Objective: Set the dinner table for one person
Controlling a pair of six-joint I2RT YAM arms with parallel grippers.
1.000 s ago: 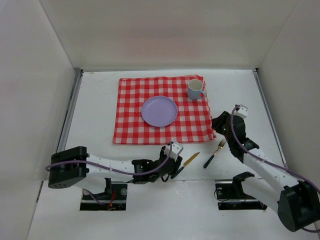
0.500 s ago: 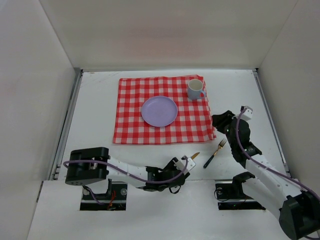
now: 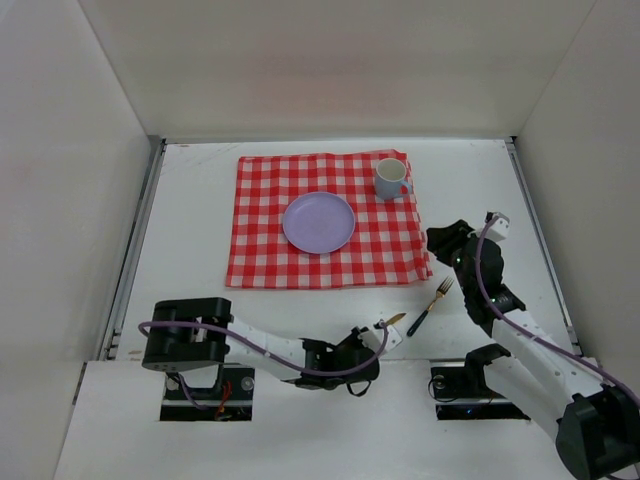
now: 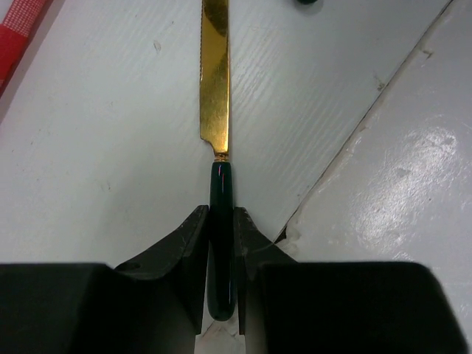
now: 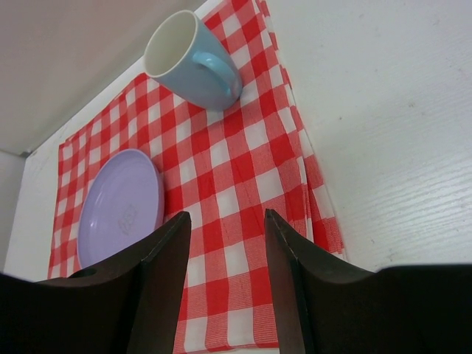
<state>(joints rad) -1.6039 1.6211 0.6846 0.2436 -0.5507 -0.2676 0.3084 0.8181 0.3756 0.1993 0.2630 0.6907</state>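
Dinner table (image 3: 200,220) looks white; left end effector (image 4: 221,225) clamps knife (image 4: 215,81), right end effector (image 5: 225,221) apart.

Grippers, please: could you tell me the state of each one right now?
Left gripper: closed on the gold knife, at its dark green handle.
Right gripper: open, holding nothing.

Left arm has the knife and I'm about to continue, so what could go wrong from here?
1. The left gripper grips the knife only by its handle, with the long blade sticking out; it may pivot or slip.
2. The blade tip sits close to the fork; a swing could knock it.
3. The right gripper, open, hangs near the right edge of the cloth, so the arms may crowd there.
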